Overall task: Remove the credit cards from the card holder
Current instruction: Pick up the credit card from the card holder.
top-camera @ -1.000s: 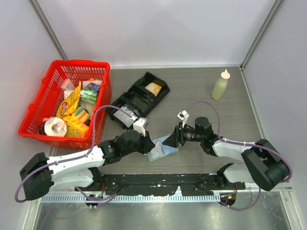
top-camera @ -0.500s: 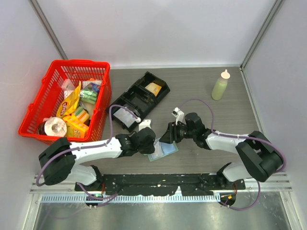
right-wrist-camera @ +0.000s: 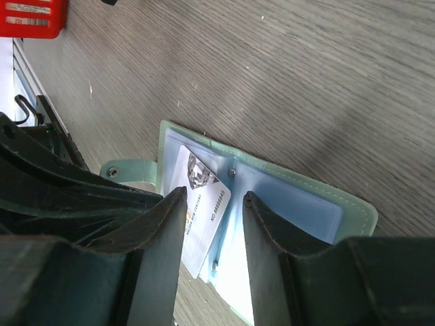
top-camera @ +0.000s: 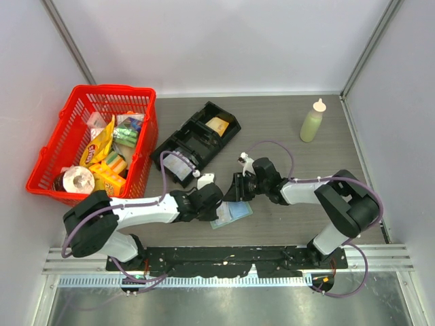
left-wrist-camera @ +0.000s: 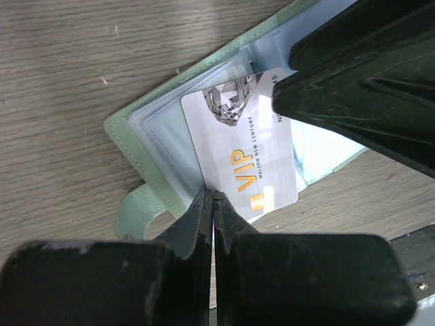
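The pale green card holder lies open on the table between my two grippers, its clear sleeves facing up. A white card with gold "VIP" lettering sticks partway out of the left sleeve; it also shows in the right wrist view. My left gripper is shut, its tips at the near edge of the card and sleeve; in the top view it sits at the holder's left side. My right gripper is open just above the holder, one finger over the card and the other over the right sleeve.
A red basket full of packets stands at the left. A black compartment tray lies behind the holder. A pale green squeeze bottle stands at the back right. A black rail runs along the near edge.
The holder still lies in the same spot on the table. The right gripper has moved left over it. The left gripper has come down onto its edge.
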